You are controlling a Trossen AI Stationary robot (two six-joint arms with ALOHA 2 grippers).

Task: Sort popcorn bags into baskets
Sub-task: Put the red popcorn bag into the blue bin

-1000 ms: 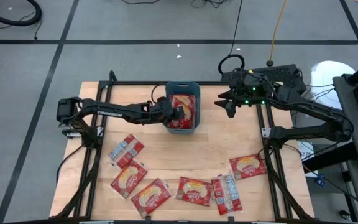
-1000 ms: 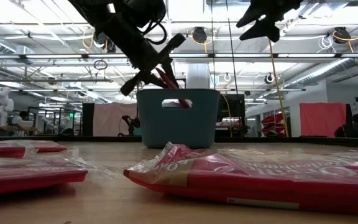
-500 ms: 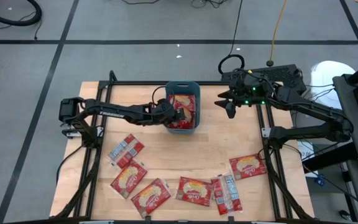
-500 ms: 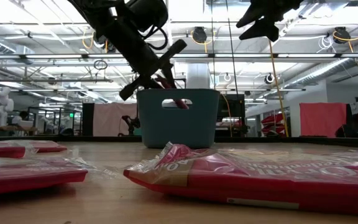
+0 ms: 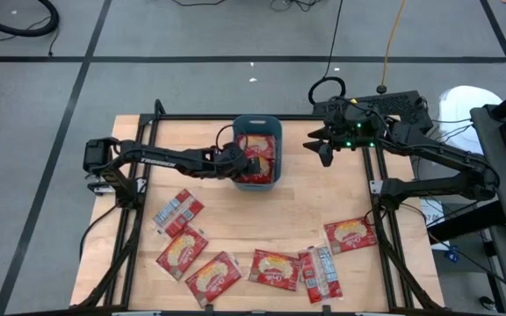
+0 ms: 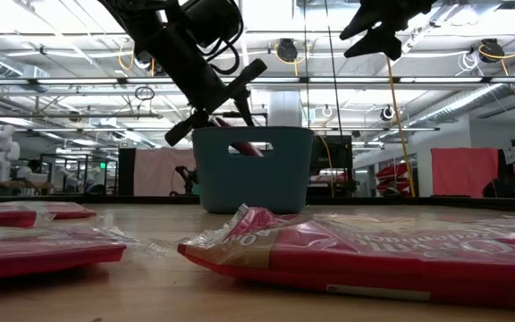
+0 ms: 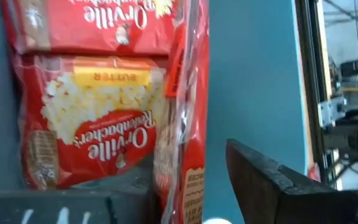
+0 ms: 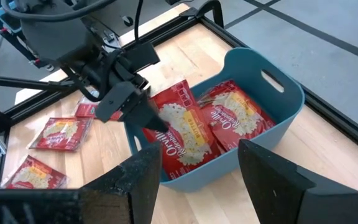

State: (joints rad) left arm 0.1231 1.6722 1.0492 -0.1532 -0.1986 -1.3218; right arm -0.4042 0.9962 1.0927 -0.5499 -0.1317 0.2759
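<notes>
The teal basket [image 5: 257, 123] stands at the table's far middle and holds several red popcorn bags [image 8: 235, 118]. My left gripper [image 5: 240, 161] reaches over the basket's left wall, open [image 8: 157, 92]. One bag [image 7: 188, 124] stands on its edge between the spread fingers and leans inside the basket [image 8: 179, 134]. Several more bags lie flat along the near part of the table [image 5: 212, 276] [image 5: 350, 233]. My right gripper [image 5: 323, 145] hangs open above the table to the right of the basket [image 8: 197, 180]. My left gripper has the upright bag's edge [image 7: 182, 180] between its open fingers, coming in at a downward slant from the table's left. I cannot tell whether a finger touches it. The bag rests in the basket against the other bags.
Dark frame rails run along the table's left and right edges [image 5: 134, 202] [image 5: 385, 219]. In the low view a bag [image 6: 347, 259] lies close in front of the camera. Bare wood shows between the basket and the row of bags.
The bag that stood above the basket's rim between my left fingers has sunk down into the basket. My left gripper has moved a little lower, and the basket has shifted slightly toward the table's left.
</notes>
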